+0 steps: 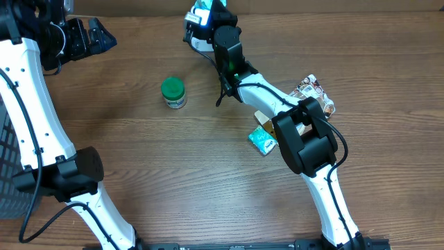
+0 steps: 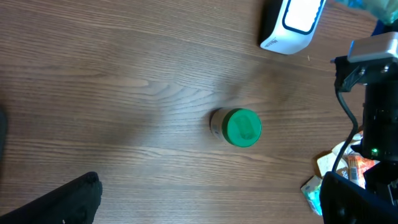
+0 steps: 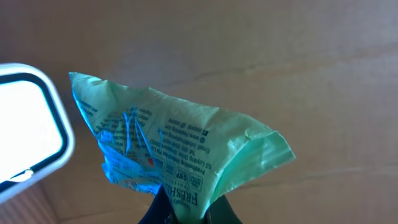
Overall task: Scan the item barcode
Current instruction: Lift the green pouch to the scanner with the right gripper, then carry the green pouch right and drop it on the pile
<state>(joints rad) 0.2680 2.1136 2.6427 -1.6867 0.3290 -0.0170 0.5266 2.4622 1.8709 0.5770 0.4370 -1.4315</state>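
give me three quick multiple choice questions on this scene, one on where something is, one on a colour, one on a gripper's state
1. Where is the green-lidded jar?
A. upright on the table, apart from both arms
B. lying on its side at the table's edge
C. stacked on another jar

2. What colour is the packet in the right gripper?
A. red
B. light green
C. black

3. How is the left gripper?
A. shut on the jar
B. shut on the packet
C. open, holding nothing

Answers:
1 A, the overhead view shows it alone on bare wood.
2 B, the right wrist view shows light green film.
3 C, its fingers stand apart with nothing between.
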